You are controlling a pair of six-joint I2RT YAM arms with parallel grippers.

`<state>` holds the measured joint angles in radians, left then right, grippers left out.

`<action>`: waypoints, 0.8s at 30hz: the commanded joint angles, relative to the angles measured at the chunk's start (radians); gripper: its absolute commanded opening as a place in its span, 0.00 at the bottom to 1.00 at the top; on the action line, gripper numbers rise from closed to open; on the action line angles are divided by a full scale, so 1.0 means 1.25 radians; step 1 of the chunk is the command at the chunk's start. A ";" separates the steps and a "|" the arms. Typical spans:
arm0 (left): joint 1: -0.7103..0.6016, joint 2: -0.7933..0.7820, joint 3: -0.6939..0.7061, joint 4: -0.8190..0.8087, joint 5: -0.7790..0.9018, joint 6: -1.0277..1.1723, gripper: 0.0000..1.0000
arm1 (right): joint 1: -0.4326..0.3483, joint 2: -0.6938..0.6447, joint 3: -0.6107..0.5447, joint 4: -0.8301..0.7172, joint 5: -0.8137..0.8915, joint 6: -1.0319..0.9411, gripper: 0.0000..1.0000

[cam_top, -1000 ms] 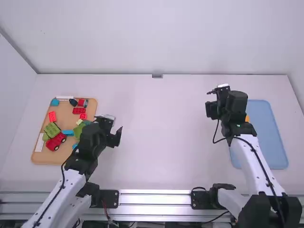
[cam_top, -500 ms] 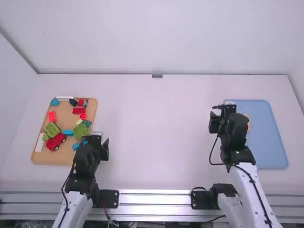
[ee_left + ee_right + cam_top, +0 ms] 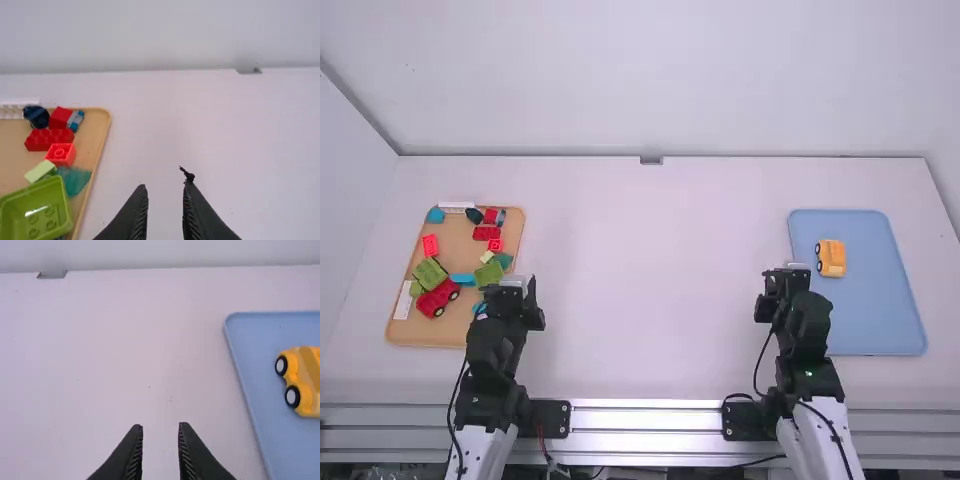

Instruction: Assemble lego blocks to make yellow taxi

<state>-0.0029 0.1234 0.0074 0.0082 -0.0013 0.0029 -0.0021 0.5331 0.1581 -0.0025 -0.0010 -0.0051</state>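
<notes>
Yellow taxi: looks all built, maybe nothing left to do
Blue tray: holds the taxi, right side of the frame
Left hand: apart, empty
Right hand: apart, empty

- Left arm: extends from the worktop's near edge; its gripper hangs nearer the left edge than the right, fingers parted.
- Right arm: also points toward the far edge, its gripper nearer the right edge, fingers apart.
</notes>
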 commanded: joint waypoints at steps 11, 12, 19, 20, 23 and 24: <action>0.002 -0.099 -0.006 -0.007 0.001 -0.002 0.03 | 0.002 -0.185 -0.126 0.002 0.001 0.004 0.00; 0.002 -0.099 -0.006 -0.007 0.001 -0.002 0.02 | 0.002 -0.195 -0.126 0.002 0.001 0.004 0.00; 0.002 -0.099 -0.006 -0.007 0.001 -0.002 0.00 | 0.002 -0.278 -0.126 0.002 0.001 0.004 0.00; 0.002 -0.099 -0.006 -0.007 0.001 -0.002 0.00 | 0.002 -0.292 -0.126 0.002 0.001 0.004 0.00; 0.002 -0.099 -0.006 -0.007 0.001 -0.002 0.00 | 0.002 -0.317 -0.126 0.002 0.001 0.004 0.00; 0.002 -0.099 -0.006 -0.007 0.001 -0.002 0.00 | 0.002 -0.330 -0.126 0.002 0.001 0.004 0.00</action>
<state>-0.0029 0.0082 0.0074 0.0078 -0.0013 -0.0010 -0.0021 0.1493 0.0109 0.0063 -0.0021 -0.0025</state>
